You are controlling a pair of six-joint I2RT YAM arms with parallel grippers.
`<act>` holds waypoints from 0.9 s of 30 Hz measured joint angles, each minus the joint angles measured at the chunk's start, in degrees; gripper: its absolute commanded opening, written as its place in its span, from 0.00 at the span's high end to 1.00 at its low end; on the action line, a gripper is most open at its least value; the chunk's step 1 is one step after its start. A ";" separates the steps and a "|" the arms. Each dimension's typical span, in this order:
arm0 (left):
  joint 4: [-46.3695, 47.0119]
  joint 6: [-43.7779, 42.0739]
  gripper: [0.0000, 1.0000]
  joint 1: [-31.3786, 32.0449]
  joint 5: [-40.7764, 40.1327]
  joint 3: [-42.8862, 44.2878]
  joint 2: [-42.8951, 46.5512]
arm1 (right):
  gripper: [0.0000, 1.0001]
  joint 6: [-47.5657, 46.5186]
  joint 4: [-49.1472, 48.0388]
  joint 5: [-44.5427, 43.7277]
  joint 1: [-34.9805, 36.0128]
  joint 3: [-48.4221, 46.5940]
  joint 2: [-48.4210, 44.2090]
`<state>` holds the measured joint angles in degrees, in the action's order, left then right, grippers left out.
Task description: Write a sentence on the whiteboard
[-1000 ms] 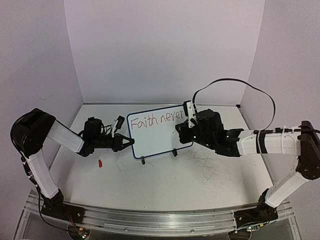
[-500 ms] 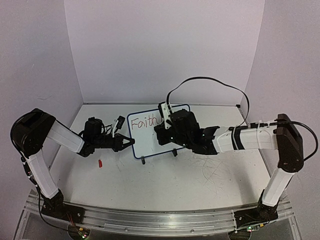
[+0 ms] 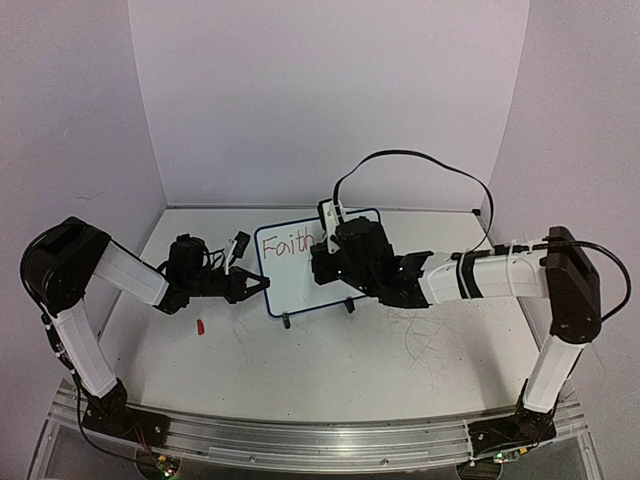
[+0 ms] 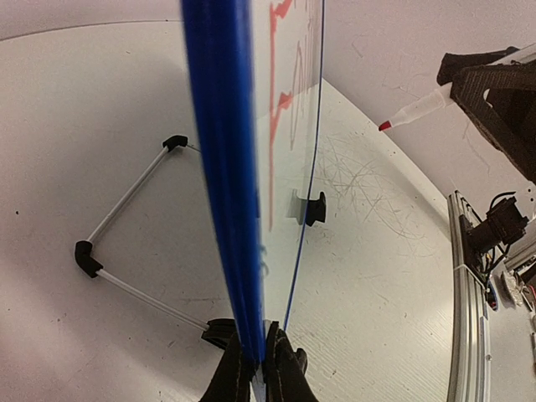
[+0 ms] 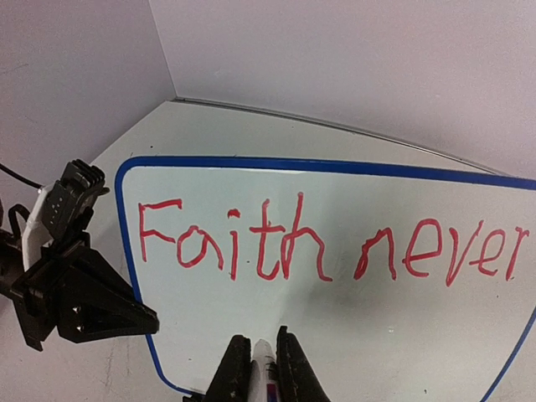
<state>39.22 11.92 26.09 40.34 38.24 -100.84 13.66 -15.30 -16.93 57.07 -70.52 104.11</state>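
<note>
The whiteboard (image 3: 288, 278) stands upright on two black feet in the middle of the table. My left gripper (image 3: 260, 284) (image 4: 261, 350) is shut on the whiteboard's blue left edge (image 4: 219, 167). The sentence (image 5: 285, 247) reads "Faith never" in red on one line. From above only "Faith" (image 3: 285, 243) shows, as my right arm covers the rest. My right gripper (image 3: 322, 262) (image 5: 264, 350) is shut on a white marker (image 5: 265, 373) and points at the blank area below "Faith". In the left wrist view the marker's red tip (image 4: 386, 126) hangs a little off the board.
A small red cap (image 3: 200, 326) lies on the table left of the board. A thin wire stand (image 4: 126, 191) props the board from behind. Old scribbles (image 3: 432, 340) mark the tabletop at the right. A black cable (image 3: 420, 165) loops above my right arm.
My right arm has swung left from the board's right end to its middle, and now covers "never" from above. The left gripper has kept its hold and not moved.
</note>
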 measured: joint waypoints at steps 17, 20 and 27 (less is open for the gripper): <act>-0.17 -0.04 1.00 0.02 -0.02 -0.02 0.09 | 1.00 -5.51 -1.88 7.59 1.04 -6.88 8.76; -0.18 -0.04 1.00 0.02 -0.02 -0.02 0.11 | 1.00 -5.45 -2.16 6.41 1.10 -6.99 8.95; -0.24 -0.07 1.00 0.04 -0.04 -0.02 0.31 | 1.00 -5.25 -3.94 3.58 1.10 -6.99 8.95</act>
<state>38.98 11.86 26.13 40.29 38.22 -100.53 8.40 -19.24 -13.35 58.17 -77.52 113.06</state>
